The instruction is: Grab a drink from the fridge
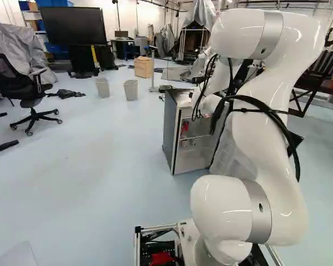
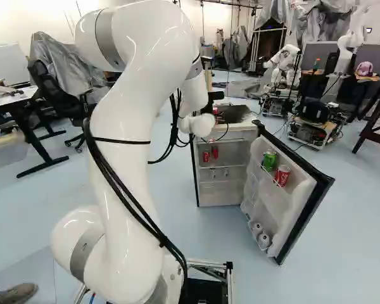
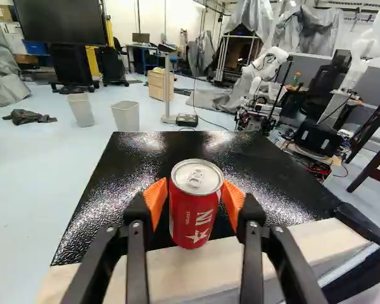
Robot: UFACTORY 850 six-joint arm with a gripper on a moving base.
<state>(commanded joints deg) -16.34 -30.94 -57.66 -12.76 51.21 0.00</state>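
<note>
Tho upright, can (image 3: 195, 212) w/ hidden back

glossy white arm (image 1: 261, 144) | grey joint bands (image 1: 256, 219) | looping black cables (image 1: 298, 166)

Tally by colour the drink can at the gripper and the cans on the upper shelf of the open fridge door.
Red: 2 (one can in the gripper, one can on the fridge door)
Green: 1 (the other can there)
Total: 3

1 red, silver-topped can (image 3: 194, 212), gripped upright by the claw (image 2: 215, 107), is at the black top (image 3: 123, 171) of the open fridge (image 2: 220, 194).
</note>
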